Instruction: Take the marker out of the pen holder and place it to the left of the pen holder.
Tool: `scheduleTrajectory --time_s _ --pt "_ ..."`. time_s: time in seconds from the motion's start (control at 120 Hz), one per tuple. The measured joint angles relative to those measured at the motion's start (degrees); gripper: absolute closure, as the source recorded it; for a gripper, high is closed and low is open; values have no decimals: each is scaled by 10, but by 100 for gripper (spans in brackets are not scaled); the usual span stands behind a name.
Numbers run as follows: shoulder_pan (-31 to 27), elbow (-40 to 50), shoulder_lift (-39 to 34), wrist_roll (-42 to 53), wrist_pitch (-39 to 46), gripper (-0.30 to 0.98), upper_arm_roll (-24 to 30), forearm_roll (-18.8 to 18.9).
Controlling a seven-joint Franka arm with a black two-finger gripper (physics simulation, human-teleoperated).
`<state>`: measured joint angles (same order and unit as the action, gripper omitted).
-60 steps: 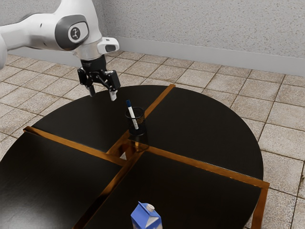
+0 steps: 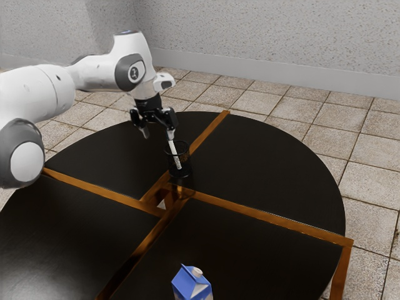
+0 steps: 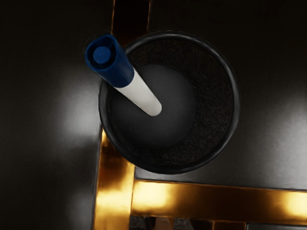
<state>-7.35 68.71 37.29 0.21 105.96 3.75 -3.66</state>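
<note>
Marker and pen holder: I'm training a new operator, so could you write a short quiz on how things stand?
1. True or false: the marker leans at a tilt inside the pen holder.
2. What colour is the cap at the marker's upper end? A) red B) blue C) green
3. Fill in the missing word, "open" or "shut": the jaws are ____.

Key: 1. true; 2. B; 3. open

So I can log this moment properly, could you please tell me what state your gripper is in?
Gripper: open, its fingers apart and not closed on the marker, which leans in the pen holder.
</note>
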Motion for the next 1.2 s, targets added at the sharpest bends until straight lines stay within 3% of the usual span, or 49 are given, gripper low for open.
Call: scheduleTrajectory --time_s 0.192,0.4,0.633,0.917,1.2 --pt "-19 -100 94 12 11 0 17 -23" --pt "-25 -137 133 23 26 0 17 -47" --pt "-18 -241 197 31 0 1 2 -51" --pt "-18 -246 197 34 -27 54 0 -52" --pt "-17 -250 195 35 -41 72 0 -49"
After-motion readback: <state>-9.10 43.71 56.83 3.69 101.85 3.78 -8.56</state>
